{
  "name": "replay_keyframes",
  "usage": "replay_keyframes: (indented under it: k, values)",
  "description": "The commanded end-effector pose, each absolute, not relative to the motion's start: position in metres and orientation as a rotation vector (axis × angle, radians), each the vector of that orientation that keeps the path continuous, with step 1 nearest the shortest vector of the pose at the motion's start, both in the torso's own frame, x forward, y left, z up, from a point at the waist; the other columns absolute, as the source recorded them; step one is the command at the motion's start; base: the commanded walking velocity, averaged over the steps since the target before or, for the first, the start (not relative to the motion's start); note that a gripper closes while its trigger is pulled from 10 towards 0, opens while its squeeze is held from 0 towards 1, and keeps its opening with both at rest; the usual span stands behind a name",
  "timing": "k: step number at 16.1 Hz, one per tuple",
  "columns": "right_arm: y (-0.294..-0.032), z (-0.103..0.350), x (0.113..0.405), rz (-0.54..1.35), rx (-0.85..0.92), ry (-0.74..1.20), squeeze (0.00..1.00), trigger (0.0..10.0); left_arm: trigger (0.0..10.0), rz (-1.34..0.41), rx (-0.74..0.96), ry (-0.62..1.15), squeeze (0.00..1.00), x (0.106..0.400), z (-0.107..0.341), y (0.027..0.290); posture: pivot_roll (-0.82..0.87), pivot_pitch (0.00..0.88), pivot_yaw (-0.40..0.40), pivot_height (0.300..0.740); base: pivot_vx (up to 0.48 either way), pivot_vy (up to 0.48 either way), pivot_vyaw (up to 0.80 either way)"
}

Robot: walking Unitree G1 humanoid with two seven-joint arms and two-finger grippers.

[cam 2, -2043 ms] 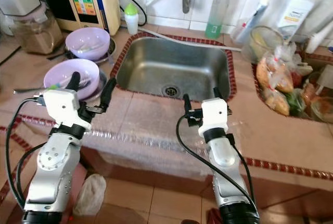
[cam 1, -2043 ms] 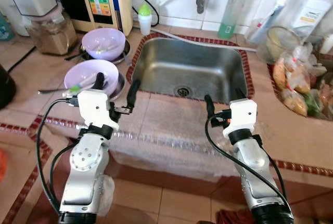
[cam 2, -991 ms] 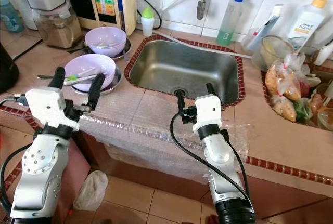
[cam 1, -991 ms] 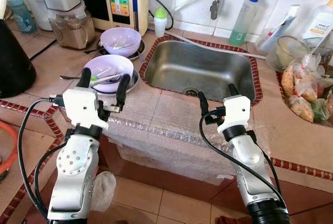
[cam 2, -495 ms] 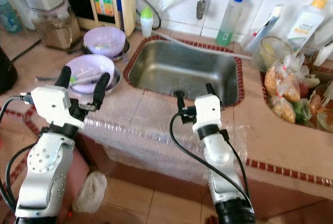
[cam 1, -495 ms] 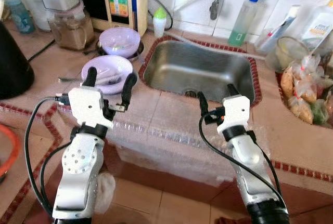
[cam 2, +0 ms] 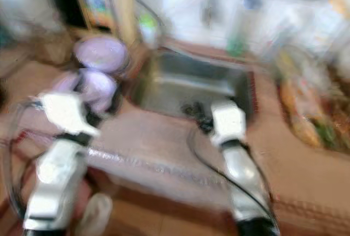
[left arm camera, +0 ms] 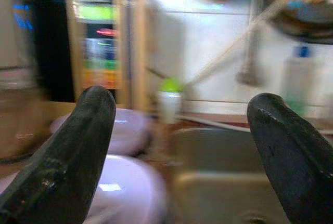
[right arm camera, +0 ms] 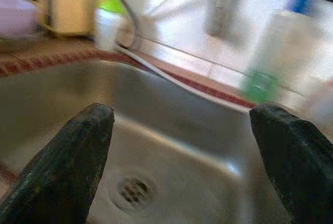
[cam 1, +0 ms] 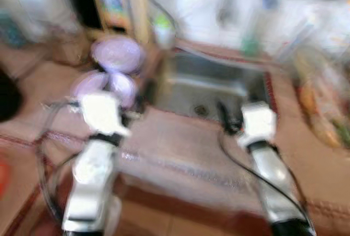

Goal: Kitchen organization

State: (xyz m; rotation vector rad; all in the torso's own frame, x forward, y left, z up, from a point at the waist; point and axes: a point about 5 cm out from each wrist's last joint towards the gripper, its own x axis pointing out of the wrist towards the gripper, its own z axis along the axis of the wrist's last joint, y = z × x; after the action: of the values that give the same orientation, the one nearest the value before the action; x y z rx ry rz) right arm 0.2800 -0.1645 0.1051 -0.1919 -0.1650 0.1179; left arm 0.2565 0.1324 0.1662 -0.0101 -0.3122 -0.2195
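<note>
The brown tiled kitchen counter [cam 1: 180,137] spreads across the blurred head views, its front edge wrapped in clear bubble film. Set into it, at the middle back, is a rectangular stainless steel sink [cam 1: 219,85] with a round drain [right arm camera: 132,190], ringed by dark red tile trim. My two silver arms reach over the counter's front edge. At the back left stands a tall cream appliance with a coloured panel [left arm camera: 101,47]. Two pale purple bowls [cam 1: 117,55] sit left of the sink, one behind the other, the nearer one [cam 1: 104,85] just beyond my left gripper [left arm camera: 182,146], whose black fingers stand wide apart with nothing between them. My right gripper [right arm camera: 182,151] hovers at the sink's near rim, its fingers likewise spread wide and empty. A small white bottle with a green cap [left arm camera: 169,102] stands at the sink's back left corner. A blurred clear bottle with green liquid [right arm camera: 270,57] stands behind the sink.
</note>
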Motion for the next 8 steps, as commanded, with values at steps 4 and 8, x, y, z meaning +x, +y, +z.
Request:
replay_keyframes:
  k: [4,8]
  values:
    - [-0.148,0.110,0.284,0.151,-0.171,-0.184,0.00,10.0,10.0,-0.186,0.030,-0.304,0.00,0.252,0.163,0.144,0.04,0.000,-0.011,0.740,0.066,0.000,0.00]
    - [-0.147,0.107,0.286,0.170,-0.169,-0.160,0.00,10.0,10.0,-0.187,0.048,-0.305,0.00,0.240,0.159,0.150,0.06,0.000,-0.025,0.740,0.000,0.000,0.00]
